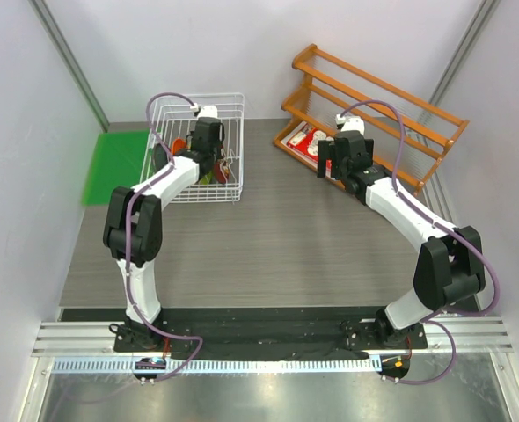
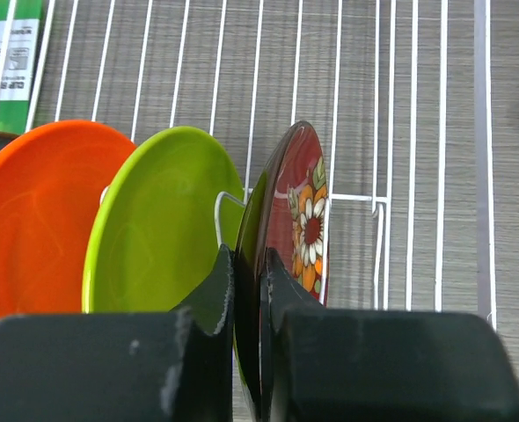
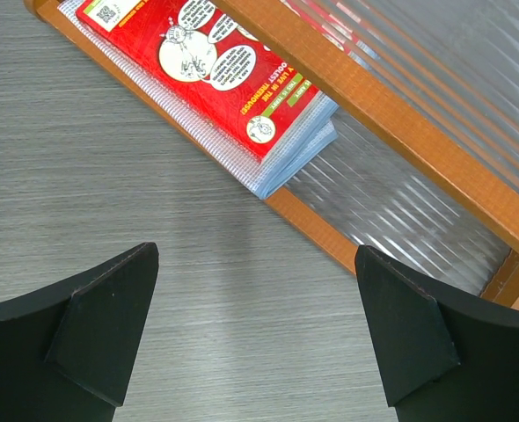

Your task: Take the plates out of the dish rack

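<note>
2 white arms, black joints, purple cables; black right end effector.

We take this for a robotics lab cell, not a kitchen. The left arm and the right arm, both white and black, are bolted to a slotted aluminium rail at six o'clock, with purple cables looped along them. Plain white panels held by metal posts wall in a grey wood-grain table. The few household goods we see look staged. A white wire dish rack sits at eleven o'clock, with a dark red plate among others standing in it. A wooden shelf rack is at one o'clock and a green mat at ten o'clock.
</note>
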Robot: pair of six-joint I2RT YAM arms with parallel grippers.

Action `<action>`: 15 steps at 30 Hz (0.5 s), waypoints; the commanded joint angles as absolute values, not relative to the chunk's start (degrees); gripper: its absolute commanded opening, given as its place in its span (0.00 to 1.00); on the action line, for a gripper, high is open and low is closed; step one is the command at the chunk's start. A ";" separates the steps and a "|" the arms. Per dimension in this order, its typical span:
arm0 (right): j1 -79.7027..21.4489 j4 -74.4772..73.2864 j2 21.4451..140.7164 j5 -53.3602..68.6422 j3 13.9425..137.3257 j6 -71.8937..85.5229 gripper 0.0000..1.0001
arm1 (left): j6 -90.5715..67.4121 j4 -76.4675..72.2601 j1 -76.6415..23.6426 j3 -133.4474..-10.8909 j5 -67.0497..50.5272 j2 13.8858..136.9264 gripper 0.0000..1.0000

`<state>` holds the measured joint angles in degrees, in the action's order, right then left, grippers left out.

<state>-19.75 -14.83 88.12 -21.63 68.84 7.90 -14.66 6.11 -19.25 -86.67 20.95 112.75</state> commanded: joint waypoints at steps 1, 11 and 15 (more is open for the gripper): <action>-19.42 -12.92 88.24 -22.94 70.66 8.09 1.00 | -13.71 7.73 -20.48 -90.00 26.45 114.70 0.00; -19.42 -13.62 87.63 -23.73 70.58 8.17 0.99 | -9.14 8.87 -25.13 -92.01 36.64 111.28 0.00; -19.42 -14.15 86.31 -23.91 70.58 8.17 1.00 | -7.65 10.28 -26.54 -93.16 39.02 109.08 0.00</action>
